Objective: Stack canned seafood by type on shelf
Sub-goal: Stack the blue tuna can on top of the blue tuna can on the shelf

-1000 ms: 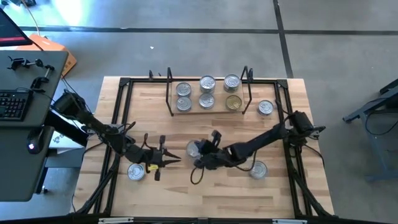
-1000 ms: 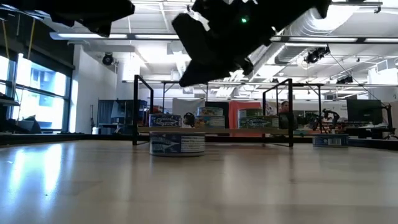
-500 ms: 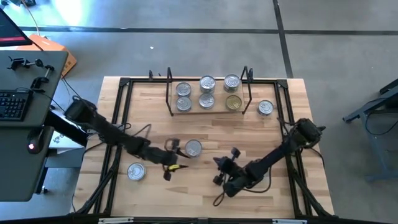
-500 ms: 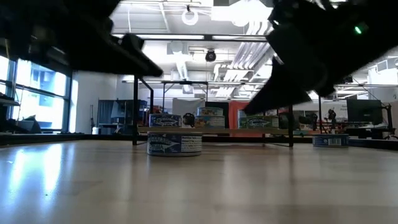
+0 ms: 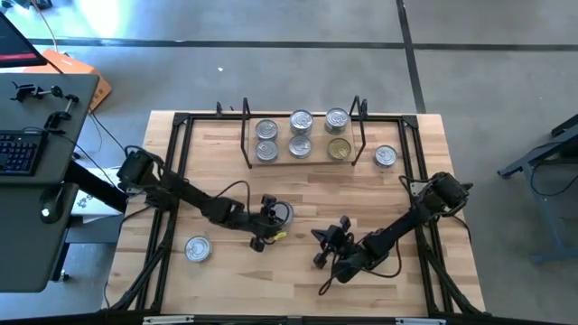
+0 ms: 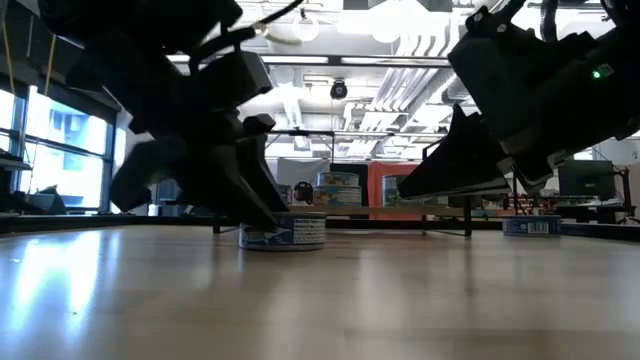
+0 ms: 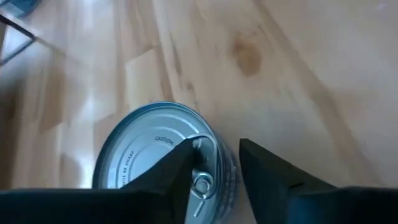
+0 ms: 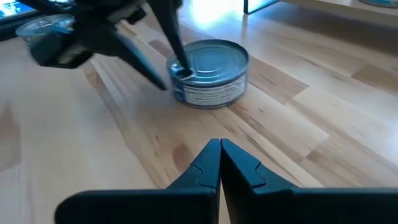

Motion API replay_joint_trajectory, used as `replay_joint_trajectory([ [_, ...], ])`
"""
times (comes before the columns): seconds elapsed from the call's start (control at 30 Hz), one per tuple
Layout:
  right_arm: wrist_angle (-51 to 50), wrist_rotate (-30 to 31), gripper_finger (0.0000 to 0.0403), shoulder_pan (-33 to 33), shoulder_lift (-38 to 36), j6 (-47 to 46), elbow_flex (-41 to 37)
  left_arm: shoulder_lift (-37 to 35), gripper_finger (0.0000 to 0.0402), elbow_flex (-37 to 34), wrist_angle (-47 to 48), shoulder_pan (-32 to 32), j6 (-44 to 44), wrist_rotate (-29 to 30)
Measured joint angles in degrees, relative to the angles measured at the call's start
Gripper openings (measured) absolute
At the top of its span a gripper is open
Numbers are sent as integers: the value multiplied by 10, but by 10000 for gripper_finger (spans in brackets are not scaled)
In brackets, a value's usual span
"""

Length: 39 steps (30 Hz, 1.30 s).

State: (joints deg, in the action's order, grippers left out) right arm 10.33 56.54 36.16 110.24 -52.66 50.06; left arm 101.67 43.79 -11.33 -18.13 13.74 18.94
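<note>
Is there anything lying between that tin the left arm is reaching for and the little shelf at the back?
Nothing visible does. Bare tabletop lies between the tin at the left gripper and the shelf; its front row has no free spot.

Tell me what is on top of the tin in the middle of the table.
The left gripper is over the tin, one finger touching the silver lid near its pull tab. The fingers cover part of the lid's edge, so what lies there cannot be seen.
</note>
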Motion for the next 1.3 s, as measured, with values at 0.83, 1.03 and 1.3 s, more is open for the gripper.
replay_joint_trajectory([
  [0.83, 0, -1, 0, -2, -1, 7, 1, -22, 1, 58, 88, -112, -16, 202],
  [1.03, -2, -1, 0, -2, -1, 12, 1, -22, 1, 86, 119, -124, -15, 275],
  [1.3, -2, -2, 0, -2, -1, 12, 1, -23, 1, 110, 144, -121, -20, 256],
])
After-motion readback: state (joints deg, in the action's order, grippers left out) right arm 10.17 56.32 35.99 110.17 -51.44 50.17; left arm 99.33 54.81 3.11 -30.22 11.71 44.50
